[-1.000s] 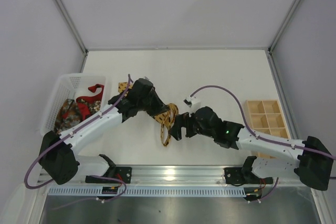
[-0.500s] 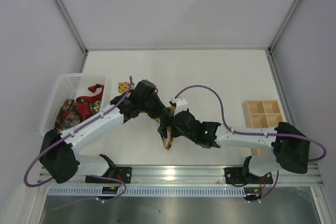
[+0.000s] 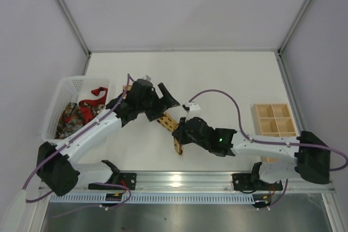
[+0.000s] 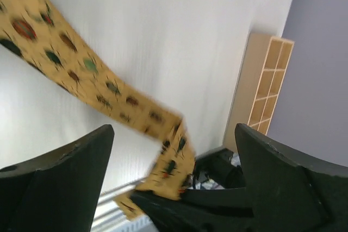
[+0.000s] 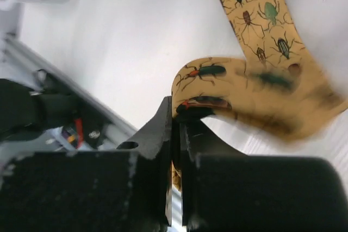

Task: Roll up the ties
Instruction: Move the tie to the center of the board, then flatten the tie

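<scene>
A yellow-gold tie (image 3: 167, 122) with beetle marks lies as a slanted strip on the white table between the two arms. My right gripper (image 3: 182, 130) is shut on a fold of it near its lower end; in the right wrist view the yellow tie (image 5: 255, 80) curls out of the closed right gripper (image 5: 176, 115). My left gripper (image 3: 166, 97) hovers open above the tie's upper part, holding nothing. In the left wrist view the yellow tie (image 4: 81, 66) runs below the wide-open left gripper (image 4: 174, 134). A red tie (image 3: 95, 93) and a dark patterned tie (image 3: 70, 115) lie in the basket.
A white plastic basket (image 3: 60, 88) stands at the left table edge. A wooden compartment box (image 3: 274, 119) sits at the right, also seen as the wooden box (image 4: 266, 80) in the left wrist view. Purple cables arc over both arms. A metal rail runs along the near edge.
My left gripper has opened and let go of the yellow tie. My right gripper moved in and shut on the tie, whose loop has stretched into a straighter strip.
</scene>
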You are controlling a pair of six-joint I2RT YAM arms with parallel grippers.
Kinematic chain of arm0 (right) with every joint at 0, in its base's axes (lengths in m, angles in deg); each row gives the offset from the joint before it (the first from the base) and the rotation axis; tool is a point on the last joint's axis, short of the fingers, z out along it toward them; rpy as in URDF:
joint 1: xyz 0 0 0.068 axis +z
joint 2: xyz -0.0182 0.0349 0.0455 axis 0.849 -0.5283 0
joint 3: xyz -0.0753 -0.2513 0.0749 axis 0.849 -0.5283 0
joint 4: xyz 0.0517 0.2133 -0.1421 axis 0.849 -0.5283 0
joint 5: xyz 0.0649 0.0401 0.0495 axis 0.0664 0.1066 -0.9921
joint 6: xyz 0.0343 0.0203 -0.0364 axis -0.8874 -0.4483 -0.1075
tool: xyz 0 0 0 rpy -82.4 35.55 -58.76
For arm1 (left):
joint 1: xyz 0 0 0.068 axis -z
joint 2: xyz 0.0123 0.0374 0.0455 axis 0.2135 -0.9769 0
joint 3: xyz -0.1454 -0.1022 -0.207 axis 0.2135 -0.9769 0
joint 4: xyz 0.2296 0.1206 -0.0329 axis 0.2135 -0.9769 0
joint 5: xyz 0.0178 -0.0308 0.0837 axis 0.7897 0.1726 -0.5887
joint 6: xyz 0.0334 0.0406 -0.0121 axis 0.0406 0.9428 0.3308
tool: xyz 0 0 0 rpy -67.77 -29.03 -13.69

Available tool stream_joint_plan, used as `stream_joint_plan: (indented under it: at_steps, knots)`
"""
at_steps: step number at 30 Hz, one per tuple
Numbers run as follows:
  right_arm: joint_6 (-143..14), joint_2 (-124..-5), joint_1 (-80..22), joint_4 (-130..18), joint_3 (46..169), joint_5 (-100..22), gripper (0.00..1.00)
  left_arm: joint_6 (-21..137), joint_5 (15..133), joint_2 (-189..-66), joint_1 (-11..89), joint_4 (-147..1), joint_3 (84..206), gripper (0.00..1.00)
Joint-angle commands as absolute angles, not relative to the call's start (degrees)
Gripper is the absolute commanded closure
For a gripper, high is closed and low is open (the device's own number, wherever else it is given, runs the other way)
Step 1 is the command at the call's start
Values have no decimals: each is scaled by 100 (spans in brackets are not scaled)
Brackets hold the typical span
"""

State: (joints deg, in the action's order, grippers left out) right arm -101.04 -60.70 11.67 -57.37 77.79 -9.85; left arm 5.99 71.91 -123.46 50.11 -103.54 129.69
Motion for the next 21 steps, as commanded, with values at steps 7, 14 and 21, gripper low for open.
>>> stream_joint_plan:
  at_steps: [7,14,21]
  knots:
    - [-12595,-3399,-517,-6853,7824,-3518,100,3148,6109,-9955,4510,-9604,12828,0]
    - [-14705,-3230,-2337,-5583,7965,-5727,100,3972,4857,-8749,6415,-6633,10629,0]
    - [-15076,-3407,-2550,-5318,8484,-6186,100,7241,2165,-10671,8860,-4498,11110,0]
